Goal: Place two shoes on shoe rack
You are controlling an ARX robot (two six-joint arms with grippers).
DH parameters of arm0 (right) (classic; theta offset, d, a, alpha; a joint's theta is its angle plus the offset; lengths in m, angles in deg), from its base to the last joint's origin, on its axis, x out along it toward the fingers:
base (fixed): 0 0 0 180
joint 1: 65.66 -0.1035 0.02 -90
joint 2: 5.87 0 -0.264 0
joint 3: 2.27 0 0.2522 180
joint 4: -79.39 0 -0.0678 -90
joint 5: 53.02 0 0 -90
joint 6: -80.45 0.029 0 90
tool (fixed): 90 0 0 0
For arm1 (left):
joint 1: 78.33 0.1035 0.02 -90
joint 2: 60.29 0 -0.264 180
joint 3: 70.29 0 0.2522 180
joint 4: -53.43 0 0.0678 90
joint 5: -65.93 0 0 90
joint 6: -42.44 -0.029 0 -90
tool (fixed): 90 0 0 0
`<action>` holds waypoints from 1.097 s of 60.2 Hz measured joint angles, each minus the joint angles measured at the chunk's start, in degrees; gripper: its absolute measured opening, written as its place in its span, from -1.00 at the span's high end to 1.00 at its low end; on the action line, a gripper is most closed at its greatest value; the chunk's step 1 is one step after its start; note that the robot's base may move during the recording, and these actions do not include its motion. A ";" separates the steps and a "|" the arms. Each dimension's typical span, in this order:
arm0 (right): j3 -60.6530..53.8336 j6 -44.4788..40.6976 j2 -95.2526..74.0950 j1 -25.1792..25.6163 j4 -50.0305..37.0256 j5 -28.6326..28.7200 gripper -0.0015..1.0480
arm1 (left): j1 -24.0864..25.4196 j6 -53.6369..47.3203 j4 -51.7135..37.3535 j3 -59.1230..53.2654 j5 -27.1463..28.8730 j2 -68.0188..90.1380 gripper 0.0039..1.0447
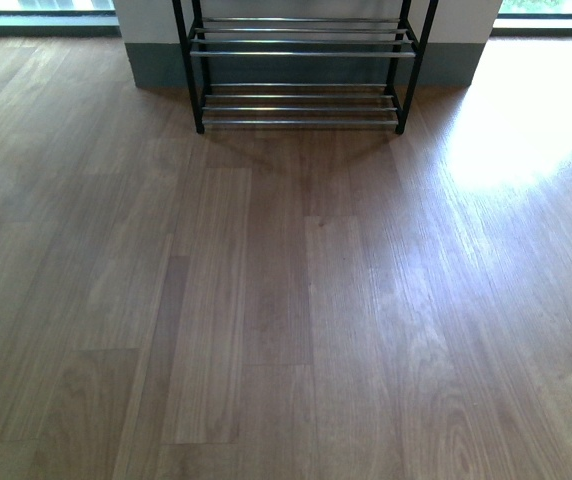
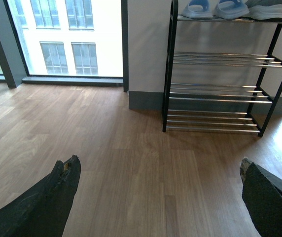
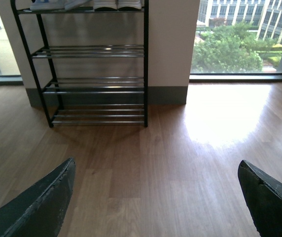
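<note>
While both pincers [image 2: 158, 197] [image 3: 156, 197] gape empty, slides [image 2: 219, 8] and sneakers [image 2: 266, 8] sit atop shoe rack [image 2: 220, 94], side by side.

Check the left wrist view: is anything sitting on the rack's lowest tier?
No, the black-framed chrome-bar shoe rack's lowest tier is bare; pale blue slides sit on top.

Your front view: body camera, tilted down at wood floor [image 1: 286, 300], shoe rack [image 1: 301, 70] at 12 o'clock, only lower tiers in frame. Your left wrist view: low, well back, faces rack [image 2: 220, 74] at 1 o'clock, window [image 2: 67, 37] at 11. Your right wrist view: same distance, rack [image 3: 94, 64] at 11 o'clock, window [image 3: 239, 39] at 1. All three share rack and floor before it.
</note>
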 joint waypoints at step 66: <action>0.00 0.00 0.04 0.02 0.00 0.20 -0.82 | 0.00 0.00 0.00 0.00 0.07 0.00 -0.83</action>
